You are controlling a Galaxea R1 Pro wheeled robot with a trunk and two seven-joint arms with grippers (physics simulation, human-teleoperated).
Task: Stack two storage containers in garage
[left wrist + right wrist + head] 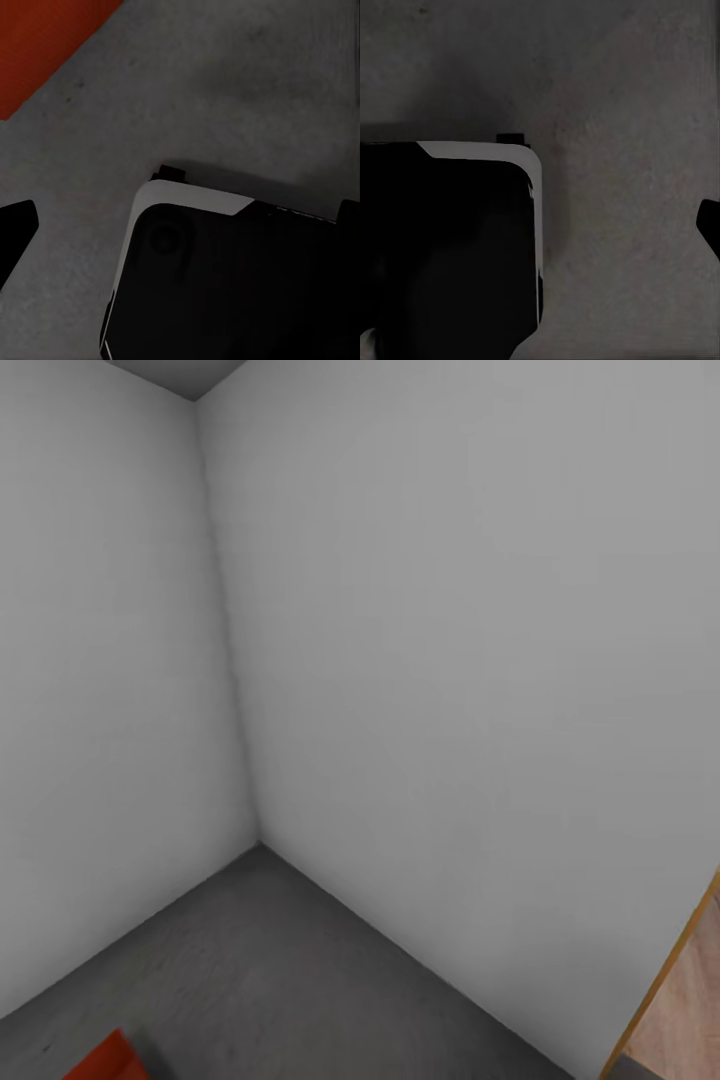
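From the head we face a corner of the garage, two pale grey walls [420, 660] meeting at about 11 o'clock above the dark grey concrete floor [270, 970]; at 7 o'clock, at the very lower edge, we see an orange-red corner of one storage container [105, 1062] resting on that floor; at 4 o'clock a wood-framed doorway edge [668, 968] shows light wood planks [685, 1020] beyond it.

Both arms hang low and point down at the concrete; in the left wrist view we see the robot's black-and-white base [225, 277] below the camera, the mottled floor around it, and an orange-red container face [41, 45] at 10 o'clock, well apart from the base; a dark finger tip [15, 232] of the left claw enters at 9 o'clock, and we cannot tell whether that claw is open or closed.

In the right wrist view we see the same base [457, 255] over bare concrete; a dark finger tip [711, 225] of the right claw shows at 3 o'clock; its state we cannot tell either.
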